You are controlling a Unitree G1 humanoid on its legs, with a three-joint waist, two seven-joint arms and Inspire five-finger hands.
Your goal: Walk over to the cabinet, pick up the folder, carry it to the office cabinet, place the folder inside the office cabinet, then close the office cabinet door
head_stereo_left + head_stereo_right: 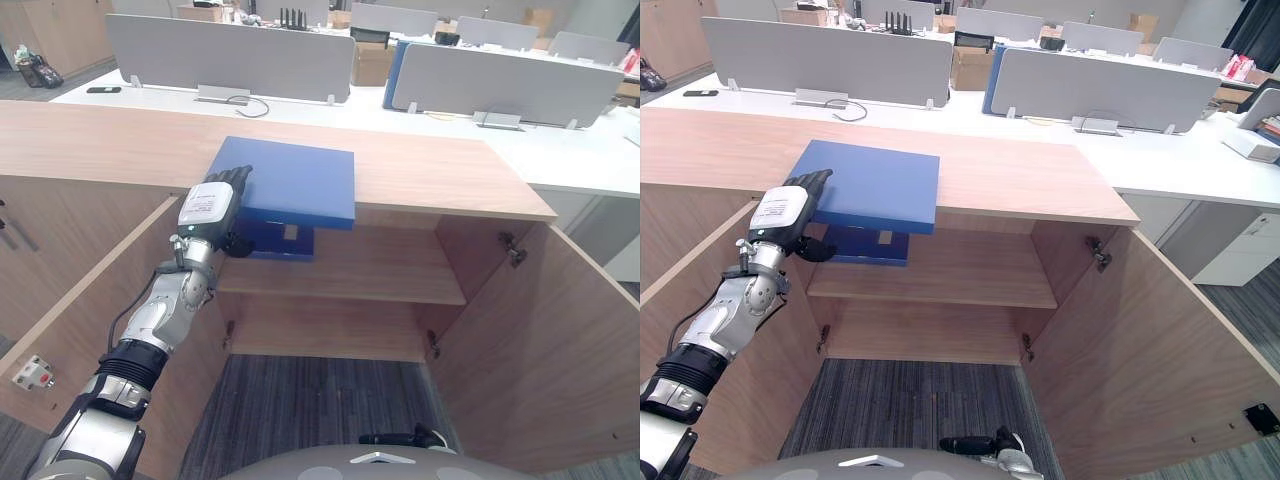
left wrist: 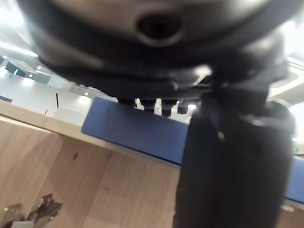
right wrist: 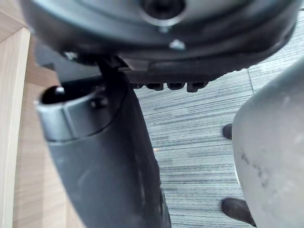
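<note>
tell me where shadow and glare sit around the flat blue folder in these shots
Left eye view: the flat blue folder is evenly lit on the wooden cabinet top, the shelf beneath it shaded; left wrist view: bright ceiling lights glare past the left hand, whose thumb shows dark.

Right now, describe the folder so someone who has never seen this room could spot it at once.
Find the long wooden cabinet with open doors, before the grey desk dividers. On its top lies a flat blue folder, jutting past the front edge. It is the only blue thing on that top, and the left robot hand is open at its near left corner.
</note>
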